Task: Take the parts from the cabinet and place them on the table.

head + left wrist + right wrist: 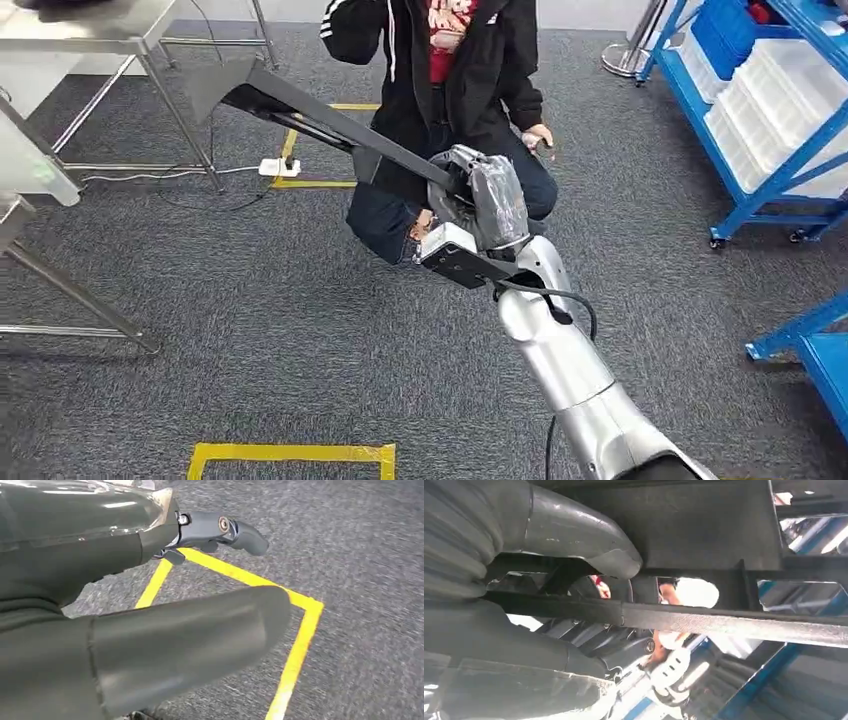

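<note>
A long dark metal part (300,115), a flat bar with a wider plate at its far end, reaches up and to the left over the carpet. My right hand (485,200) grips its near end at the end of my outstretched silver arm. In the right wrist view the thumb and fingers of the right hand (524,645) wrap around the bar of the part (724,622). My left hand (150,630) hangs over the grey carpet with its fingers apart and nothing in it.
A person (440,90) in a dark jacket crouches just behind the held part. Steel tables (90,30) stand at the left. A blue rack (760,110) with white bins is at the right. Yellow tape (290,455) marks the floor; a power strip (278,167) lies near the table legs.
</note>
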Motion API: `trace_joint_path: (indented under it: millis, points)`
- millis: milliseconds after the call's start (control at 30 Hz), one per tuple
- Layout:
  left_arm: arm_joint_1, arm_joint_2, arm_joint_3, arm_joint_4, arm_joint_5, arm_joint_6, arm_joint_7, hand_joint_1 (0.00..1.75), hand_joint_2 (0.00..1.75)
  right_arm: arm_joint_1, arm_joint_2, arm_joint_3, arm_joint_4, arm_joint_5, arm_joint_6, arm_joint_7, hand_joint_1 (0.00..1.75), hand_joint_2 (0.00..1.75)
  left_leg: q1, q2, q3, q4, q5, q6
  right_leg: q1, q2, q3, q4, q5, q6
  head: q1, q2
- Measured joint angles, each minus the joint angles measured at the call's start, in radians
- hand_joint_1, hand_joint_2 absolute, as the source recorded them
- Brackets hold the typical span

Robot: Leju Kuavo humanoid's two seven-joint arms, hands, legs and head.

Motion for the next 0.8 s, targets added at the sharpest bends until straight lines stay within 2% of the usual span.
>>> trace_joint_path:
  millis: [33, 67, 100, 133, 167, 267, 300, 333, 367, 433, 467, 500, 533, 567, 600, 633, 667, 767, 800]
  points:
    - [0.000, -0.001, 0.000, 0.000, 0.000, -0.001, 0.000, 0.00, 0.00, 0.000, -0.002, 0.000, 0.000, 0.000, 0.000, 0.000, 1.75, 1.75, 0.001, -0.010, 0.000, 0.001, 0.000, -0.001, -0.005, 0.001, 0.025, -0.059, 0.029, 0.012, -0.001, 0.000]
    - [-0.001, -0.002, 0.000, 0.000, 0.000, -0.001, 0.000, 0.00, 0.00, -0.001, -0.003, 0.000, -0.001, -0.001, 0.000, 0.000, 1.75, 1.75, 0.004, -0.020, 0.001, 0.002, 0.000, -0.003, -0.011, 0.004, 0.069, -0.151, 0.068, 0.025, 0.000, 0.000]
    - [-0.002, -0.002, 0.000, 0.000, 0.000, -0.001, 0.000, 0.00, 0.00, -0.001, -0.003, 0.000, -0.003, -0.001, 0.000, 0.000, 1.75, 1.75, 0.005, -0.031, 0.001, 0.005, -0.002, -0.011, -0.021, 0.027, 0.116, -0.249, 0.103, 0.039, 0.000, 0.000]
    - [-0.002, 0.000, 0.000, 0.000, 0.000, -0.001, 0.000, 0.00, 0.00, -0.001, -0.006, 0.000, -0.003, -0.002, 0.000, 0.000, 1.75, 1.75, 0.001, -0.036, -0.004, 0.009, -0.003, -0.021, -0.023, 0.052, 0.129, -0.284, 0.102, 0.037, 0.002, 0.000]
    - [-0.002, 0.000, 0.000, 0.000, 0.000, -0.001, 0.000, 0.00, 0.00, -0.001, -0.004, 0.001, -0.003, -0.002, 0.000, 0.000, 1.75, 1.75, 0.000, -0.046, -0.008, 0.010, -0.002, -0.027, -0.017, 0.045, 0.132, -0.287, 0.109, 0.024, 0.000, 0.000]
    - [0.005, 0.000, 0.000, 0.000, 0.000, -0.001, 0.000, 0.00, 0.00, -0.001, -0.005, 0.000, -0.003, -0.002, 0.000, 0.000, 1.75, 1.75, 0.009, -0.059, -0.013, 0.001, 0.005, -0.045, -0.013, 0.029, 0.133, -0.288, 0.113, 0.002, -0.001, 0.000]
    - [0.006, 0.001, 0.000, 0.000, 0.000, -0.001, 0.000, 0.00, 0.00, -0.003, -0.003, 0.000, -0.004, -0.002, 0.000, 0.000, 1.75, 1.75, 0.011, -0.034, -0.017, 0.011, -0.003, -0.048, -0.018, 0.023, 0.135, -0.292, 0.118, -0.007, -0.002, 0.000]
    - [0.004, -0.001, 0.000, 0.000, -0.001, -0.001, 0.000, 0.00, 0.00, -0.003, -0.003, 0.001, -0.005, -0.001, 0.000, 0.000, 1.75, 1.75, 0.008, 0.004, -0.031, 0.044, -0.028, -0.050, -0.016, 0.018, 0.136, -0.292, 0.116, -0.013, -0.008, 0.000]
    - [0.001, -0.001, 0.000, 0.000, -0.001, -0.001, 0.001, 0.00, 0.00, -0.003, -0.004, 0.000, -0.006, -0.002, 0.000, 0.001, 1.75, 1.75, 0.009, 0.022, -0.060, 0.106, -0.065, -0.052, -0.012, 0.010, 0.137, -0.292, 0.115, -0.024, -0.010, 0.000]
    - [0.000, -0.001, -0.001, 0.000, -0.002, -0.001, 0.003, 0.00, 0.00, 0.000, -0.006, 0.001, -0.008, 0.002, 0.000, 0.010, 1.75, 1.75, 0.010, 0.032, -0.133, 0.254, -0.129, -0.054, -0.004, -0.006, 0.136, -0.292, 0.114, -0.029, -0.010, 0.000]
    - [0.000, -0.001, -0.002, 0.000, -0.003, -0.001, 0.005, 0.00, 0.00, 0.001, -0.006, 0.001, -0.009, 0.002, 0.000, 0.013, 1.75, 1.75, 0.010, 0.033, -0.159, 0.304, -0.140, -0.055, -0.001, -0.015, 0.136, -0.292, 0.113, -0.031, -0.010, 0.000]
    - [0.001, -0.001, -0.002, 0.000, -0.002, -0.001, 0.006, 0.00, 0.00, 0.003, -0.008, 0.001, -0.010, 0.005, 0.000, 0.018, 1.75, 1.75, 0.010, 0.034, -0.158, 0.300, -0.126, -0.054, 0.000, -0.023, 0.136, -0.292, 0.112, -0.031, -0.009, 0.000]
    - [0.001, -0.001, -0.004, 0.000, -0.003, -0.001, 0.006, 0.00, 0.00, 0.004, -0.009, 0.001, -0.013, 0.011, 0.000, 0.025, 1.75, 1.75, 0.010, 0.036, -0.137, 0.258, -0.096, -0.051, 0.002, -0.031, 0.137, -0.291, 0.111, -0.032, -0.010, 0.000]
    - [0.001, -0.001, -0.005, 0.000, -0.004, -0.001, 0.006, 0.00, 0.00, 0.003, -0.011, 0.000, -0.016, 0.017, 0.000, 0.033, 1.75, 1.75, 0.009, 0.042, -0.099, 0.186, -0.058, -0.046, 0.002, -0.038, 0.139, -0.291, 0.111, -0.032, -0.010, 0.000]
    - [-0.001, -0.001, -0.007, 0.000, -0.004, -0.001, 0.006, 0.00, 0.00, 0.001, -0.013, 0.000, -0.021, 0.025, 0.000, 0.045, 1.75, 1.75, 0.007, 0.063, -0.043, 0.088, -0.017, -0.038, 0.004, -0.045, 0.141, -0.291, 0.110, -0.033, -0.010, 0.000]
    - [-0.003, -0.001, -0.009, 0.000, -0.005, -0.001, 0.006, 0.00, 0.00, -0.004, -0.014, -0.002, -0.024, 0.031, 0.000, 0.053, 1.75, 1.75, 0.001, 0.102, -0.014, 0.033, -0.014, -0.031, 0.007, -0.050, 0.142, -0.291, 0.107, -0.030, -0.009, 0.000]
    - [-0.007, -0.001, -0.012, 0.000, -0.006, -0.001, 0.008, 0.00, 0.00, -0.012, -0.019, -0.007, -0.027, 0.033, 0.003, 0.065, 1.75, 1.75, -0.007, 0.100, -0.011, 0.022, -0.017, -0.028, 0.019, -0.056, 0.140, -0.289, 0.105, -0.025, -0.008, 0.000]
    - [-0.006, 0.000, -0.015, 0.000, -0.007, -0.001, 0.008, 0.00, 0.00, -0.037, -0.025, -0.017, -0.028, 0.034, 0.010, 0.081, 1.75, 1.75, -0.015, 0.072, -0.016, 0.021, -0.016, -0.019, 0.014, -0.082, 0.145, -0.293, 0.102, -0.015, -0.006, 0.000]
    - [-0.006, 0.000, -0.015, 0.000, -0.007, -0.001, 0.010, 0.00, 0.00, -0.045, -0.025, -0.018, -0.029, 0.035, 0.011, 0.083, 1.75, 1.75, -0.003, 0.062, -0.006, 0.008, -0.006, -0.007, 0.020, -0.076, 0.141, -0.286, 0.095, -0.006, -0.006, 0.000]
